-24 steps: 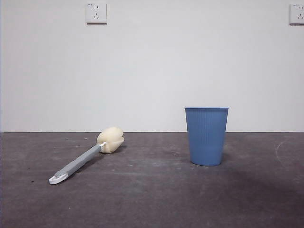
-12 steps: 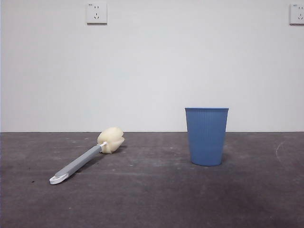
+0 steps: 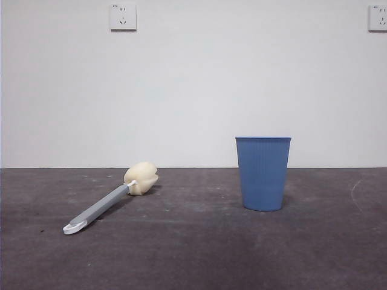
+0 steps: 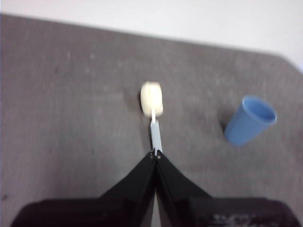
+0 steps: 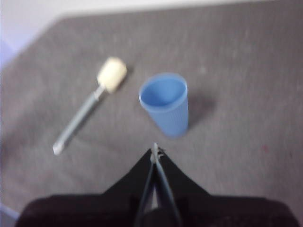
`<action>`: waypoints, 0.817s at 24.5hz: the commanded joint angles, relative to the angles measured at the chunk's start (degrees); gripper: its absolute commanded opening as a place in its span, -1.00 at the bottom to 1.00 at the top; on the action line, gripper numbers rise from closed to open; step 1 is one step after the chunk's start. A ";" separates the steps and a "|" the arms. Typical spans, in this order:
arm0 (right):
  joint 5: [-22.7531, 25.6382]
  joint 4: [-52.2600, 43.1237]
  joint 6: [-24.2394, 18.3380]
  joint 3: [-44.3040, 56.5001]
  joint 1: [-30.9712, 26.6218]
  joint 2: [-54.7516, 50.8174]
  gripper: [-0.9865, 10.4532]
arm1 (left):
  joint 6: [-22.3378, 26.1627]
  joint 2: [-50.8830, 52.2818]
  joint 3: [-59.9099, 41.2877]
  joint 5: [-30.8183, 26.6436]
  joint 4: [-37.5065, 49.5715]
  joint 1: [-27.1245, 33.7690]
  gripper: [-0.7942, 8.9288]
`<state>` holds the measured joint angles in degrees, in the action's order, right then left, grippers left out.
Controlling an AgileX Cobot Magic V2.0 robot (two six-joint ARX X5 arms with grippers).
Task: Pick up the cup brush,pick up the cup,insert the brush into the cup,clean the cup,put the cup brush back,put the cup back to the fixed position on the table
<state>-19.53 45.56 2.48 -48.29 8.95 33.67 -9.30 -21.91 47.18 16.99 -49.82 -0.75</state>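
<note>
Both grippers, left and right, hang clenched and empty above the table. Brush lies flat, cup upright, well apart. I reckon we're pre-pickup: left must open over the handle.

The front camera sits low at the table near edge, looking level across it to the far edge and wall. Each wrist camera looks down from above over its own closed jaws, well back from the objects. All three views share the brush and cup.
</note>
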 commanded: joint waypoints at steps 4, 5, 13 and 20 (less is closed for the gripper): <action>-0.11 4.15 -5.20 -1.66 0.11 1.97 -0.83 | 7.08 -3.89 4.57 0.15 -8.94 0.09 -0.84; -0.07 4.70 -5.53 -1.66 0.11 1.97 -0.83 | 7.41 -4.31 4.90 0.17 -9.31 0.09 -0.84; -0.07 7.69 -7.04 -1.66 0.11 1.97 -0.25 | 7.85 -4.96 5.07 0.17 -8.94 0.09 0.01; -0.07 7.63 -6.84 -1.66 0.11 2.03 0.17 | 7.87 -5.53 5.07 3.13 -7.58 0.09 0.39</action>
<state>-19.53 53.36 -4.10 -49.80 8.97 35.77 -2.17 -27.40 52.18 19.86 -57.89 -0.75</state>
